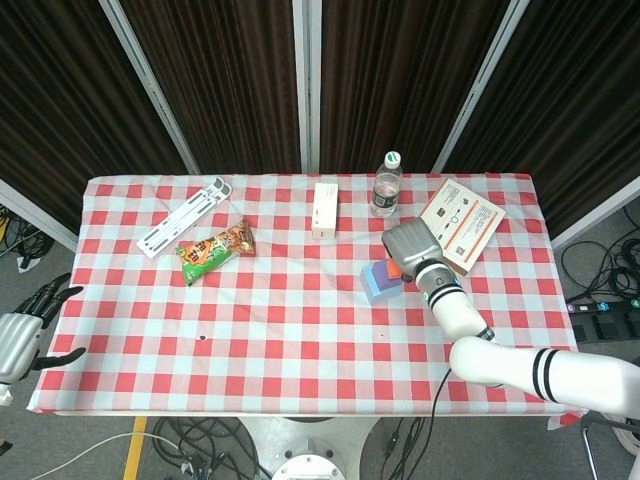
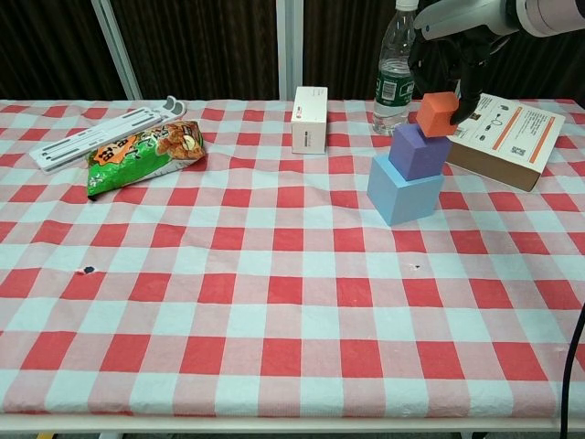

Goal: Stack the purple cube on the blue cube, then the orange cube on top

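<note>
The blue cube [image 2: 402, 194] sits on the checked cloth right of centre, with the purple cube [image 2: 420, 151] stacked on it. My right hand [image 2: 454, 48] grips the orange cube [image 2: 437, 112] from above, at the purple cube's far right top corner; whether they touch I cannot tell. In the head view the right hand [image 1: 412, 244] covers most of the orange cube [image 1: 395, 268], beside the purple cube [image 1: 381, 271] and blue cube [image 1: 373, 288]. My left hand [image 1: 18, 338] hangs off the table's left front corner, fingers apart and holding nothing.
Close behind the stack stand a water bottle [image 2: 394, 62] and a flat printed carton [image 2: 505, 135]. A white box [image 2: 309, 119] stands at the back centre. A snack bag [image 2: 139, 155] and a white folding stand [image 2: 102, 128] lie at the left.
</note>
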Tool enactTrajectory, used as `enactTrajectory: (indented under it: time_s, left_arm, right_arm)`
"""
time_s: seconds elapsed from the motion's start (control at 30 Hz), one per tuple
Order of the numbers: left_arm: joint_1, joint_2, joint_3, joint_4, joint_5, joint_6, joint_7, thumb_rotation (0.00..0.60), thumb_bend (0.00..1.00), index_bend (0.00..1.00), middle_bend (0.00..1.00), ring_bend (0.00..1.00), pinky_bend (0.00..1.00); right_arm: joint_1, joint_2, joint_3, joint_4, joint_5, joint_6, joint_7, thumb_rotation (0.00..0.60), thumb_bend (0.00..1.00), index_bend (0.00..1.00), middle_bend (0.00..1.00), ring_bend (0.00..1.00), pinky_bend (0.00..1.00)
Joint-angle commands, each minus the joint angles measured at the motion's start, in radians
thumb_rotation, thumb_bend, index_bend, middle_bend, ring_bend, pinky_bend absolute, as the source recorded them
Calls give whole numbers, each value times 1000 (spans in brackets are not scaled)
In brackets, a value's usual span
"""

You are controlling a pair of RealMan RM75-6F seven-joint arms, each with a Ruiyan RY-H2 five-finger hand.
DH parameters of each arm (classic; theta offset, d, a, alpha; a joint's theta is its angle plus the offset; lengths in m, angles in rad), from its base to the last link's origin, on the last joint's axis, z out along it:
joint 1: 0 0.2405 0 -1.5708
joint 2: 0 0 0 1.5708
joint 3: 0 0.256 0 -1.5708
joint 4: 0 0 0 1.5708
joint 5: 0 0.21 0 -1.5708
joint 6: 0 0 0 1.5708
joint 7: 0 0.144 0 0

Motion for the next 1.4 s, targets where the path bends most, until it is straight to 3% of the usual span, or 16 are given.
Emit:
enactTrajectory:
  time_s: [0.03,0.63,0.9,1.1,1.27,1.4]
  left_arm:
    - [0,1,0,1,0,1,-1,600,51,205,153,133,276]
    - [-3,7,-3,-5,-3,-2,0,600,51,205,153,133,276]
    - [-2,5,-2,-2,-5,-3,0,600,51,205,153,133,276]
    - [-2,6,-5,-2,-6,-1,0,600,52,205,153,133,276]
    - [-2,8,-4,-5,-4,-1,0,600,51,205,153,133,276]
    - [-4,10,-5,-14,-1,1,7,600,51,205,153,133,276]
  right_arm:
    - [12,-7,-12,19,5,-11,25,600,74,573,1000,1000,954]
    - [75,-22,-89,52,11,-27,100,600,69,570,1000,1000,954]
    - [96,-28,-110,57,25,-10,119,600,13,354,1000,1000,954]
    - [95,-21,-110,50,2,2,150,600,12,273,1000,1000,954]
    - [82,63,-79,-26,-55,19,202,600,8,260,1000,1000,953]
    - [44,234,-61,-172,-122,29,254,600,3,258,1000,1000,952]
